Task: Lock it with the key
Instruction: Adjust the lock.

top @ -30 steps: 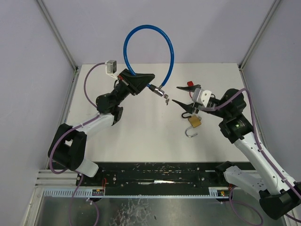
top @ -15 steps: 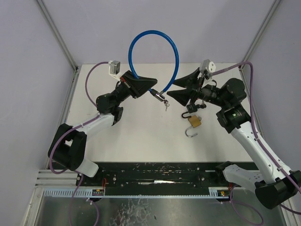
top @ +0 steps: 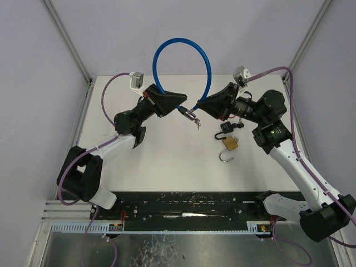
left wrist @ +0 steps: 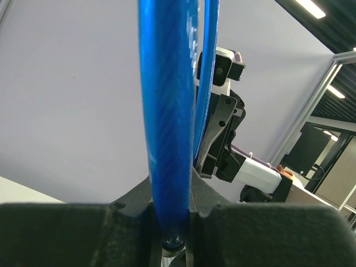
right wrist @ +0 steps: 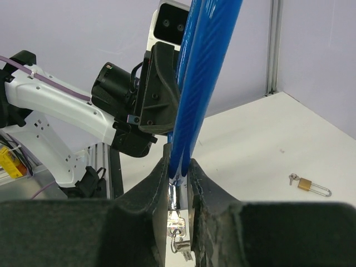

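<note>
Steadying step, by the look of it: both ends of the blue cable lock [top: 182, 47] under control ahead of any turn of the key. Arched high in the upper middle of the top view, well off the table [top: 167, 156], one end in each gripper. Clamped near one end by the left gripper [top: 180, 104], jaws narrow and tight on the cable, at bottom centre of the left wrist view. Clamped near the other by the right gripper [top: 201, 107], jaws snug around the blue sheath just above a metal ferrule [right wrist: 174, 197]. Dangling under that ferrule, at centre of the top view, a small bunch of keys [top: 196, 118], touched by neither gripper. Lower right of centre, on the table, a brass padlock [top: 230, 143] with shackle open.

No telling here about the two ends being seated together or merely close. Next, probably: press the ferrule end home if need be, keep one grip firm, free the other gripper, pinch the hanging key and turn it. Calls for a fine, level approach, given the likely swing of loose keys.
</note>
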Tool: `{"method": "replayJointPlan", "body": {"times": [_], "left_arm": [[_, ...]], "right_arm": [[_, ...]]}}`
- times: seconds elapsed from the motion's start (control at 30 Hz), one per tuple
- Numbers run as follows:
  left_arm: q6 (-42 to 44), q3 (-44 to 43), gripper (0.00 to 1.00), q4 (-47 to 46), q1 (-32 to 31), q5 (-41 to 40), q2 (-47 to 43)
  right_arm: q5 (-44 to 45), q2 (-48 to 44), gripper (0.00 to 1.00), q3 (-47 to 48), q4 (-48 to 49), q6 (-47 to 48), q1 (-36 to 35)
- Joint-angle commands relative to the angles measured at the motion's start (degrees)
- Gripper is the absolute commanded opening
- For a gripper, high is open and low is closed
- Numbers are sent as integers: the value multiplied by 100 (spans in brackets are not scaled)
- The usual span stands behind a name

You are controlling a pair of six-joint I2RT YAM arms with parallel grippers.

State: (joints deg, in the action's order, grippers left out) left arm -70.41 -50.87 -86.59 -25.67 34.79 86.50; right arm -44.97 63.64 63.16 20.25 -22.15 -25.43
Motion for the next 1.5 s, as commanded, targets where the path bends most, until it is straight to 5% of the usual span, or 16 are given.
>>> {"method": "replayJointPlan", "body": {"times": [0.0,0.33,0.63,0.97,1.47], "left_arm": [[-21,-200,0,-482,-87,-8,-30],[-52,-221,0,-473,-113,-54,-11],[-132,-217,0,-488,-122,-346,8],[-380,-540,0,-527,-122,-634,41],[-441,-538,0,-343,-456,-1030,307]], "right_arm": [[-8,-44,14,304,245,213,27],[126,37,26,364,137,482,21],[-212,88,0,350,44,761,-3],[-448,-7,0,-149,-344,1447,-185],[-1058,-53,0,-734,639,2174,-320]]}}
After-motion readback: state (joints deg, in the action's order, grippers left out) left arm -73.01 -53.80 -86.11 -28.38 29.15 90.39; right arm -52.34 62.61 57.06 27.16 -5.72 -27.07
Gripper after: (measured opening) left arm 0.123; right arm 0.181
